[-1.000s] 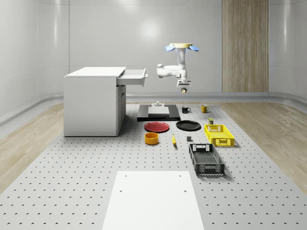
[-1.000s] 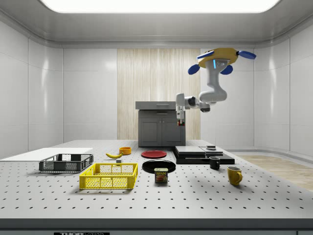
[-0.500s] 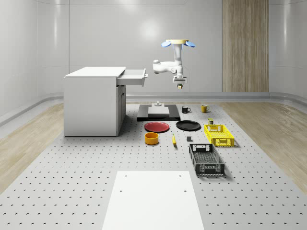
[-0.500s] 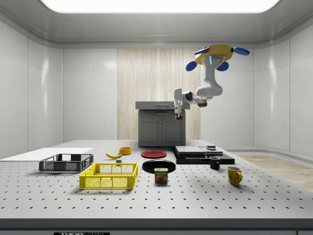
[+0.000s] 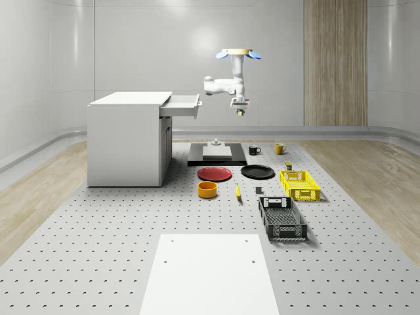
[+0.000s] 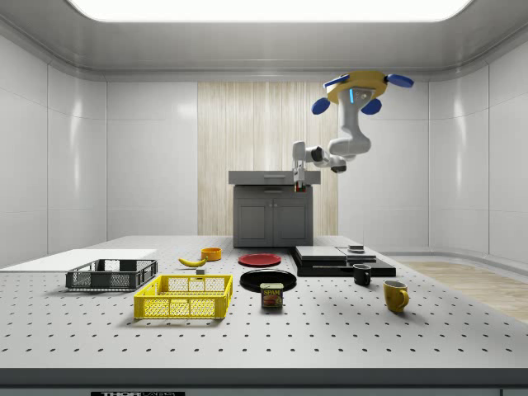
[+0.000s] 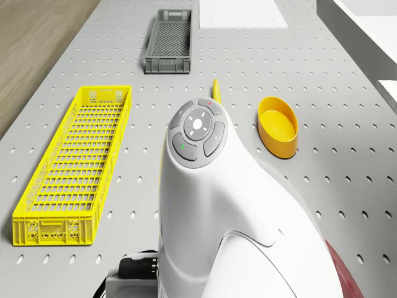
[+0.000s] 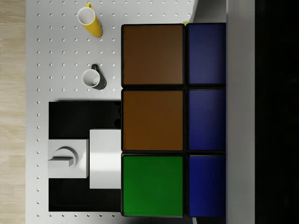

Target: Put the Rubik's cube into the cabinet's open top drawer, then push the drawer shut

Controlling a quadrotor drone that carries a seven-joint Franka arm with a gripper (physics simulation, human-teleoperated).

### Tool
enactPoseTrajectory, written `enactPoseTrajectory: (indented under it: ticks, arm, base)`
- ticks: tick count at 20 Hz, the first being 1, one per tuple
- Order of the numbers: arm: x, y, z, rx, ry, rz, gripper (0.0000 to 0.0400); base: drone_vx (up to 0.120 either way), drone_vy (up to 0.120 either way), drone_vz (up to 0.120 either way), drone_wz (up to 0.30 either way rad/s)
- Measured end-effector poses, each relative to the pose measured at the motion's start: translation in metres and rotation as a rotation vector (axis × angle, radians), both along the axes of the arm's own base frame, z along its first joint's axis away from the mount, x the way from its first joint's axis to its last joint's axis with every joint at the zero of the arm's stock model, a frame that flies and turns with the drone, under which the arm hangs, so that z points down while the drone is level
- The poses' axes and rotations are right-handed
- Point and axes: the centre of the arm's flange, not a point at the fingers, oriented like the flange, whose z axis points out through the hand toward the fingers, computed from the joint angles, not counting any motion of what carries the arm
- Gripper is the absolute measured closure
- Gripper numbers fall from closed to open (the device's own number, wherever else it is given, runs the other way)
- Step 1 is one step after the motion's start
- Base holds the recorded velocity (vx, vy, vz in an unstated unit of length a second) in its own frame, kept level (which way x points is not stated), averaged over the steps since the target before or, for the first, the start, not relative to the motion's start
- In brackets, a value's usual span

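The open drawer point(image 5: 182, 102) sits beside the pincer point(image 5: 240, 112) and slightly above it. The pincer, under the hovering drone point(image 5: 236, 53), is clamped on the cube point(image 8: 173, 120). Moving sideways at this height risks hitting the drawer front.

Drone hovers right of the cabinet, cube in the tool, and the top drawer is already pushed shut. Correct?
Not quite: the top drawer is open, jutting from the cabinet in the whole-scene view. The drone does hover to its right, Rubik's cube in the tool.
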Motion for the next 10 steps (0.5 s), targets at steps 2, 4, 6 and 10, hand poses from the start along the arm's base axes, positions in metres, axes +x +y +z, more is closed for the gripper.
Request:
enactPoseTrajectory:
  ticks: [2, 4, 6, 10]
  arm:
    - [0.0, 0.0, 0.0, 0.0, 0.0, 0.0, 0.0075]
    - [0.0, 0.0, 0.0, 0.0, 0.0, 0.0, 0.0075]
    - [0.0, 0.0, 0.0, 0.0, 0.0, 0.0, 0.0075]
    - [0.0, 0.0, 0.0, 0.0, 0.0, 0.0, 0.0075]
  base:
    - [0.0, -0.12, 0.12, 0.0]
    - [0.0, -0.12, 0.12, 0.0]
    - [0.0, -0.12, 0.12, 0.0]
    - [0.0, -0.12, 0.12, 0.0]
